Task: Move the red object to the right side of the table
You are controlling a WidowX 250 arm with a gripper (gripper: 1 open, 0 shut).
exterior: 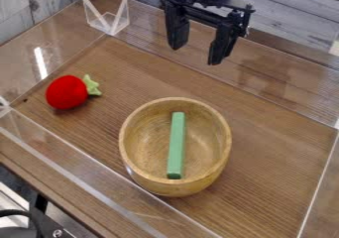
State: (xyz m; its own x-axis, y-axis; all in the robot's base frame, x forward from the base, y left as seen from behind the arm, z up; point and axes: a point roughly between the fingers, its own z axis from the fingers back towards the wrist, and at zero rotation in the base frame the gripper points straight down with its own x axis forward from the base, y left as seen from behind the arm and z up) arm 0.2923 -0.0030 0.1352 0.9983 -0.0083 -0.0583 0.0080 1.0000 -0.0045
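The red object (69, 91), a small strawberry-like toy with a green leafy top, lies on the left part of the brown wood-grain table (265, 103). My black gripper (196, 50) hangs at the back centre, well away from the toy, up and to its right. It points down and its two fingers stand apart with nothing between them.
A round light wooden bowl (139, 153) sits at the front centre with a green rectangular block (176, 144) lying in it. Low clear acrylic walls (54, 158) edge the table. A small clear stand (106, 19) is at the back left.
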